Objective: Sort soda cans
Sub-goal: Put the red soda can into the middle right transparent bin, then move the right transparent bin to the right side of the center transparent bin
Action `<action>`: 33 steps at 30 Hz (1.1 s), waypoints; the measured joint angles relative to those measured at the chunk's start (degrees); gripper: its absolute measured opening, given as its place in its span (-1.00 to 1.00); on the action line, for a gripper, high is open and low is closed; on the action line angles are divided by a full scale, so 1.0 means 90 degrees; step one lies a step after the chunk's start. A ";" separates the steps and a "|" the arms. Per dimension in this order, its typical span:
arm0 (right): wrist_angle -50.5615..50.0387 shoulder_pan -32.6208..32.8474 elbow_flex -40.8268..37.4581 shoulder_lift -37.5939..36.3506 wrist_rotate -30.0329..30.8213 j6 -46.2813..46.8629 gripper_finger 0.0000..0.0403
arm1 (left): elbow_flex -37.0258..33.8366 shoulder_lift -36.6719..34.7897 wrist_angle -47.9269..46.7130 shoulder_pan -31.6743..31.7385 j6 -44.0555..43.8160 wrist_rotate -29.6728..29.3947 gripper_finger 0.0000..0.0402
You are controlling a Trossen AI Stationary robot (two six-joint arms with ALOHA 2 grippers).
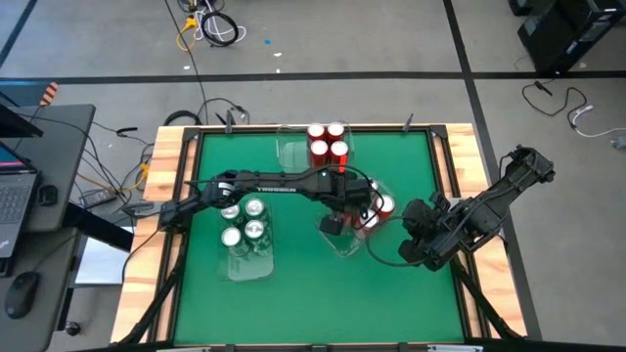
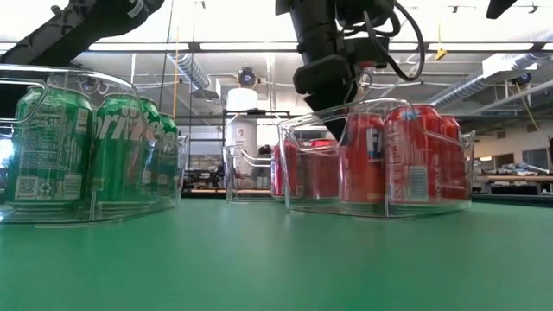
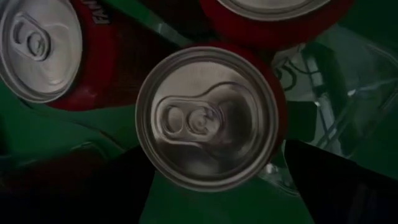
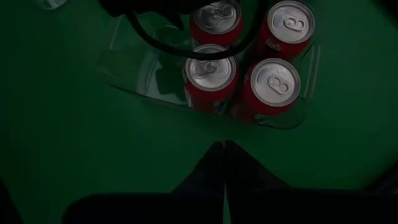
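Red cylindrical metal soda can (image 3: 208, 118), silver top: directly beneath left gripper (image 3: 211, 186), fingers spread, in clear plastic rectangular tray (image 4: 124, 78); right gripper (image 4: 224, 149) pressed together at tray's 4 o'clock.

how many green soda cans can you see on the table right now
4. All the green cans stand together in the clear tray on the table's left side, under the left arm; the arm may hide part of one.
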 joint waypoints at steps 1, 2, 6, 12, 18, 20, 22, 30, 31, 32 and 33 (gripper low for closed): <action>0.0006 0.0000 0.0000 0.0000 0.0000 0.0000 -1.00 | 0.0000 0.0000 0.0018 -0.0001 0.0001 -0.0004 0.76; 0.0008 0.0000 0.0000 0.0000 0.0000 0.0000 -1.00 | 0.0000 0.0000 0.0042 -0.0001 0.0001 -0.0034 0.76; 0.0009 0.0000 -0.0002 0.0000 0.0000 0.0000 -1.00 | 0.0000 0.0000 0.0129 -0.0001 0.0004 -0.0415 0.76; 0.0009 0.0000 -0.0002 0.0002 0.0116 -0.0055 -1.00 | 0.0087 0.0000 0.0021 -0.0001 0.0042 -0.1016 0.76; 0.0091 0.0000 -0.0002 0.0002 0.0160 -0.0251 -1.00 | 0.0112 -0.0034 -0.0155 -0.0001 0.0043 -0.1175 0.77; 0.0092 -0.0004 -0.0002 0.0002 0.0163 -0.0322 -1.00 | 0.0115 -0.0065 -0.0200 -0.0011 0.0043 -0.1178 0.77; 0.0093 -0.0018 -0.0002 0.0002 0.0163 -0.0378 -0.99 | 0.0117 -0.0066 -0.0303 -0.0013 0.0044 -0.1178 0.77; 0.0281 -0.0142 -0.0002 0.0005 0.0299 -0.0866 -1.00 | 0.0114 -0.0063 -0.0920 -0.0125 -0.0008 -0.1537 0.71; 0.0326 -0.0167 -0.0002 0.0002 0.0317 -0.0976 -0.99 | 0.0114 -0.0065 -0.1022 -0.0180 -0.0021 -0.1668 0.67; 0.0381 -0.0194 -0.0002 0.0003 0.0329 -0.1108 -0.99 | 0.0114 -0.0066 -0.1118 -0.0245 -0.0049 -0.1790 0.62; 0.0447 -0.0223 -0.0002 0.0003 0.0337 -0.1246 -0.99 | 0.0114 -0.0066 -0.1218 -0.0311 -0.0118 -0.1897 0.56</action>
